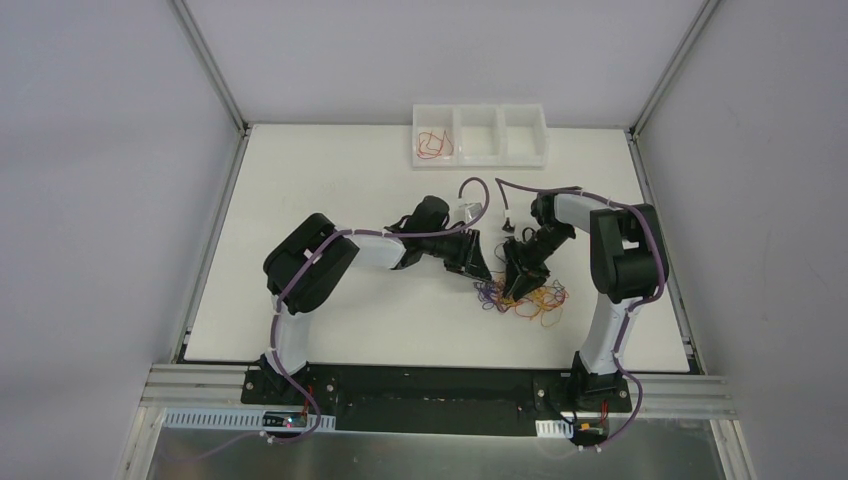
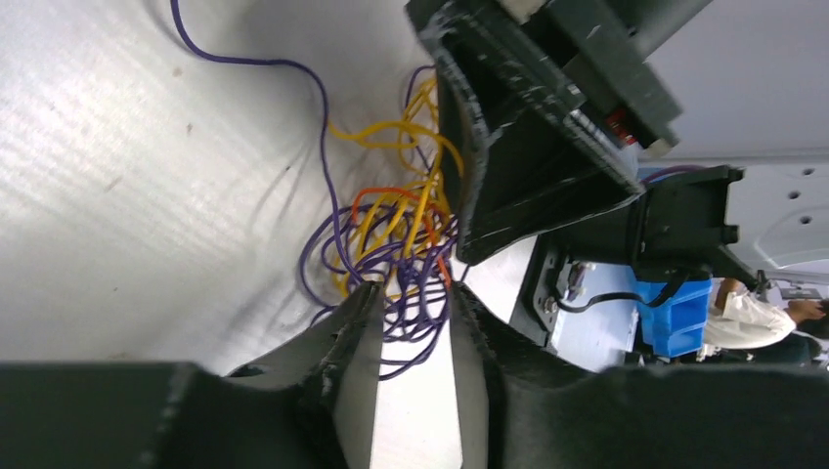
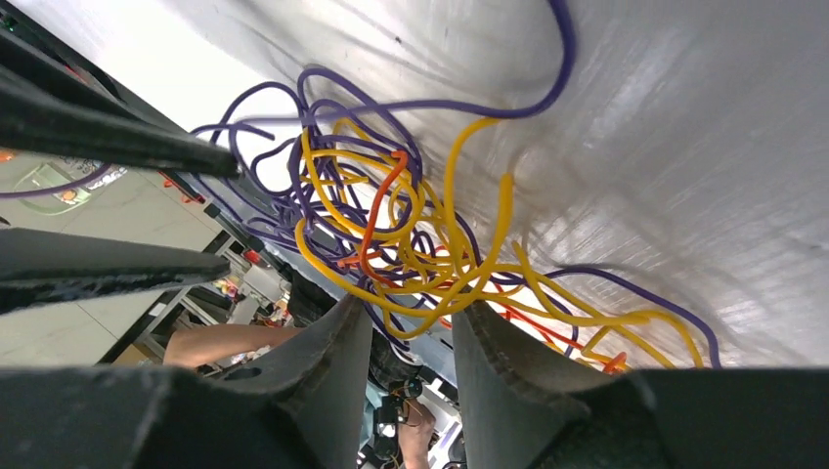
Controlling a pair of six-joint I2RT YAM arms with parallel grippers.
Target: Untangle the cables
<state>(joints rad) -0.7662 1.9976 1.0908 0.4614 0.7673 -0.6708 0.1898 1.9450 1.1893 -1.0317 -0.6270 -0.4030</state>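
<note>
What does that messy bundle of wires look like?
It is a loose knot of thin, bendy-looking wires, purple, yellow and orange, looped over each other and lying on the white table. The left fingers and right fingers stand open at its edges, loops reaching between them.

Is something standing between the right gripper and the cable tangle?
Nothing visible does. The right gripper is open directly at the cable tangle, with strands at its fingertips. The left gripper only flanks the tangle on one side.
</note>
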